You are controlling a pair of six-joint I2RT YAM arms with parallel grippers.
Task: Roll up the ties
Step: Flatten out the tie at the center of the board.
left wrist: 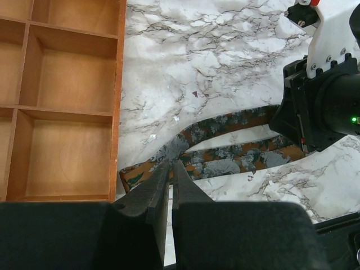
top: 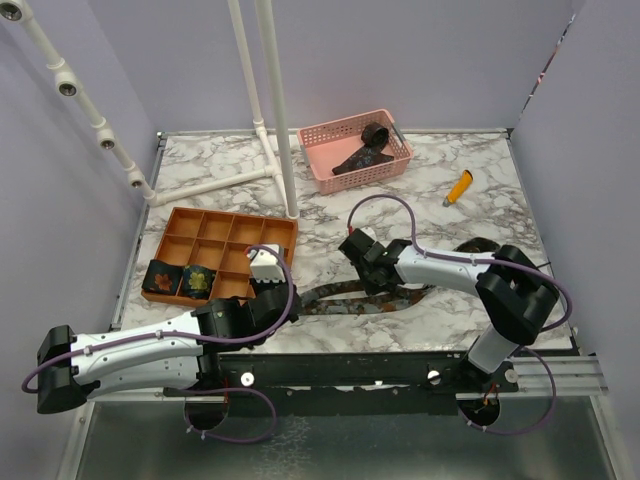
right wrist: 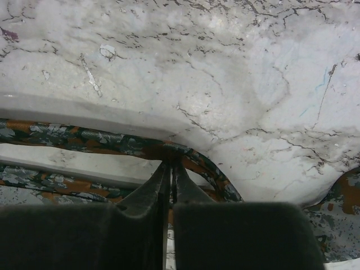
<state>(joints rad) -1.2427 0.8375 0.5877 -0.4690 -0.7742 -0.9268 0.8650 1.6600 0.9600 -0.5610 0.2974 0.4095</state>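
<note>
Tabletop of grey-veined marble under floral tie, lilac walls, white pipe frame

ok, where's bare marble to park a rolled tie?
Open: marble between tray, pink basket and right arm; also the right-back corner past the orange tool. Crowded: front centre, where right fingers pinch the unrolled tie.

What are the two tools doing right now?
Left tool: closed, empty above the tie.
Right tool: closed, pinching the same tie.
</note>
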